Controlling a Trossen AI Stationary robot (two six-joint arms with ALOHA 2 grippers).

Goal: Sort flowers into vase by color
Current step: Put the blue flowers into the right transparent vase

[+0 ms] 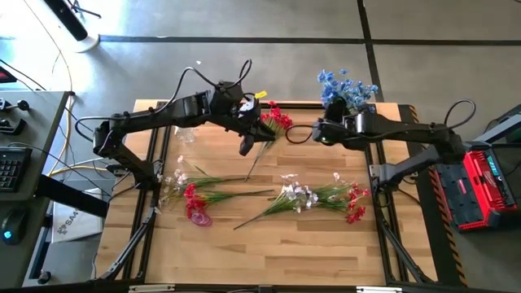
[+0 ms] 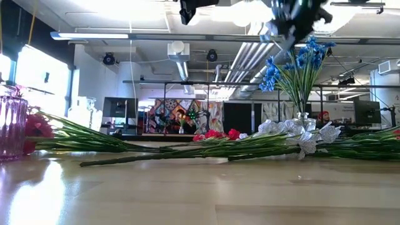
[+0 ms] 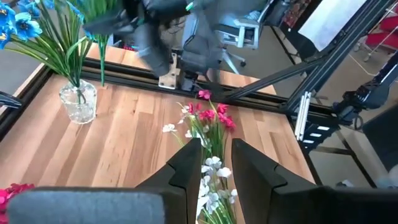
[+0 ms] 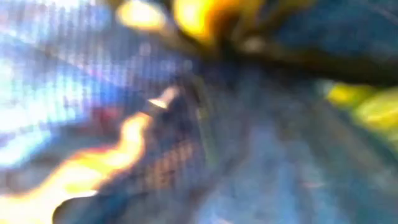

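My left gripper hangs narrowly open over the wooden table, my right gripper is closed on a green flower stem beside the blue artificial flowers upright in their clear glass vase

Glass vase with a bunch at table back edge, right of centre. Second vase near back-left. Third vase standing left-centre among loose flowers; more sprigs lie right-centre. Bunch back-centre.
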